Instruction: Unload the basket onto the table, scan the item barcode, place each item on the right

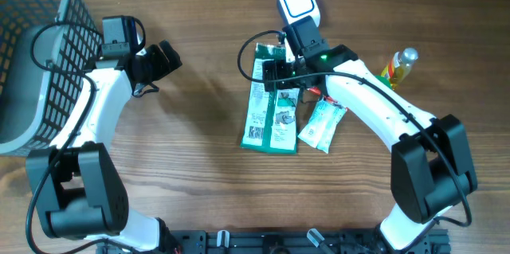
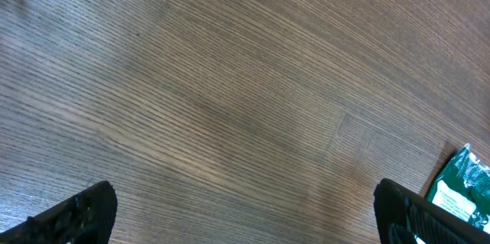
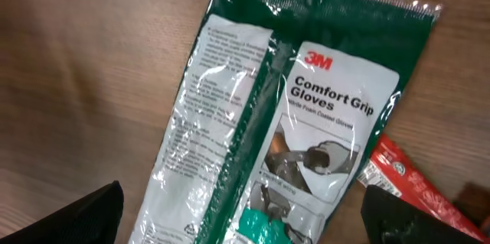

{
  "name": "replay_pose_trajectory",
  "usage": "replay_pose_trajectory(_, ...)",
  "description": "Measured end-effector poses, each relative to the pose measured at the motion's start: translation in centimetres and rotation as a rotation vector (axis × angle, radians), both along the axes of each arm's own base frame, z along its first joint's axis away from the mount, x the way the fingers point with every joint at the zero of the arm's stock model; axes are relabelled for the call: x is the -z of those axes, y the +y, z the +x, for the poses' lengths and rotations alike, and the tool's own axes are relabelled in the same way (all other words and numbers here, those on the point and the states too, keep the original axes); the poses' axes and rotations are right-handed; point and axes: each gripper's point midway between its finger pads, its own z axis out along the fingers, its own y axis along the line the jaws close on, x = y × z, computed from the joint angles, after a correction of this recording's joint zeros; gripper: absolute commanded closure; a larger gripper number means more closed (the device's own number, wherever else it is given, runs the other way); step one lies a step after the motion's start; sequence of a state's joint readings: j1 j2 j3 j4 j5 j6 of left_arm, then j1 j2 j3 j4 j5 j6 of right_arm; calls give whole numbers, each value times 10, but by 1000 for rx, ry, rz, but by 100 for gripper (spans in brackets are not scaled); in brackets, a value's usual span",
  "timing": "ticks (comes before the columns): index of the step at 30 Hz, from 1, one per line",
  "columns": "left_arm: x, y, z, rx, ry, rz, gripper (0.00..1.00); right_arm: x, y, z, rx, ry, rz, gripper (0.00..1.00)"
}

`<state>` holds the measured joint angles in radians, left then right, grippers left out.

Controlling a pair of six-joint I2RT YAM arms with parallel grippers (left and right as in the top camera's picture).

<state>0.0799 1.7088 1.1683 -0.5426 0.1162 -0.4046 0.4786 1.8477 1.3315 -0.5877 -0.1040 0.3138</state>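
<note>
- Gloves pack (image 1: 269,119) lies flat mid-surface (image 1: 199,166), with a sachet (image 1: 323,124) just beside it.
- Right pincer (image 1: 275,75) is open above the pack's far end, holding nothing.
- Left pincer (image 1: 163,59) is open and empty over bare wood, toward the left edge.
- Scanner (image 1: 297,1) is near the far edge.

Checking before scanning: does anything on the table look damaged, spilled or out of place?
Nothing looks damaged or spilled. The glove pack lies flat, slightly askew, its film wrinkled and glaring. A red packet sits right against its edge.

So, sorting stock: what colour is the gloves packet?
The gloves packet is dark green; right wrist view.
</note>
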Motion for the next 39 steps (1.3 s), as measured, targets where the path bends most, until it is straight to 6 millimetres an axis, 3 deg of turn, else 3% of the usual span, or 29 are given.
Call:
replay_pose_trajectory(21, 0, 0, 0, 0, -1, 0, 0, 0, 0, 1, 0, -2, 1, 0)
replay_pose_trajectory(23, -7, 0, 0, 0, -16, 1, 0, 0, 0, 1, 0, -2, 1, 0)
replay_pose_trajectory(26, -58, 0, -1, 0, -144, 11, 0, 0, 0, 1, 0, -3, 1, 0)
replay_pose_trajectory(29, -163, -2, -21, 0, -420, 33, 0, -1, 0, 1, 0, -5, 2, 0)
replay_pose_trajectory(30, -199, -3, -36, 0, -519, 41, 0, -1, 1, 1, 0, -5, 3, 0)
replay_pose_trajectory(31, -221, -4, -47, 0, -582, 46, 0, -1, 0, 1, 0, -4, 2, 0)
replay_pose_trajectory(35, -332, -10, -137, -7, -946, 80, 0, -1, 1, 1, 0, -5, 2, 0)
replay_pose_trajectory(38, -366, -9, -183, -31, -1086, 105, 0, -1, 0, 1, 0, -5, 2, 0)
replay_pose_trajectory(39, -366, -9, -198, -38, -1092, 110, 0, -1, 0, 1, 0, -5, 2, 0)
